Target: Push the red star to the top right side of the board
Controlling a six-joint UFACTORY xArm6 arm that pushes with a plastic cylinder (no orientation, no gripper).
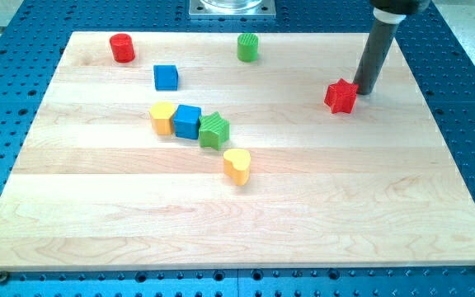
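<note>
The red star (340, 96) lies on the wooden board (369, 190) in the view's upper right part. My tip (364, 91) stands just to the star's right, touching or nearly touching its right edge. The dark rod rises from there toward the view's top.
A red cylinder (122, 48) and a green cylinder (247, 47) stand near the view's top. A blue cube (166, 77) is below them. A yellow block (162, 117), blue cube (187, 121) and green star (214, 130) form a row; a yellow heart (237, 165) lies below.
</note>
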